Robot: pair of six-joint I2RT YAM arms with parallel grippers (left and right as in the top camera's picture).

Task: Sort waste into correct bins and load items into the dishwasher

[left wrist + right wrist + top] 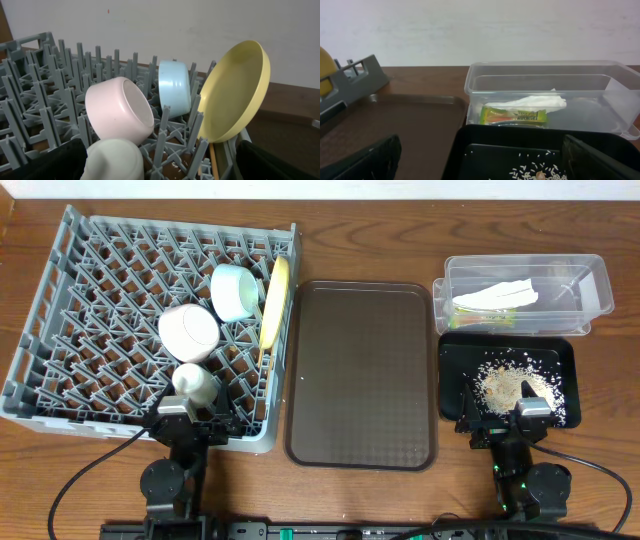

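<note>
Rack [90, 310] at the counter's left edge holds bowls [188, 332], plate [273, 302]; tub [590, 280] holds napkin [497, 296], sachet [514, 115]; black tray [560, 355], crumbs [508, 387]; left gripper [197, 415] and right gripper [503, 415] gape empty; apparently finished.

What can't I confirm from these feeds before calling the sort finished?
- Chopsticks: the left wrist view shows only one wooden sliver under the yellow plate, cut by the bottom edge; overhead, too thin to make out.
- White object beside the pink bowl: cropped by the bottom edge in the left wrist view, too small overhead to identify.
- Sachet print: too small to read, right wrist view.
- Black tray, near half: below the frame edge, right wrist view.
</note>
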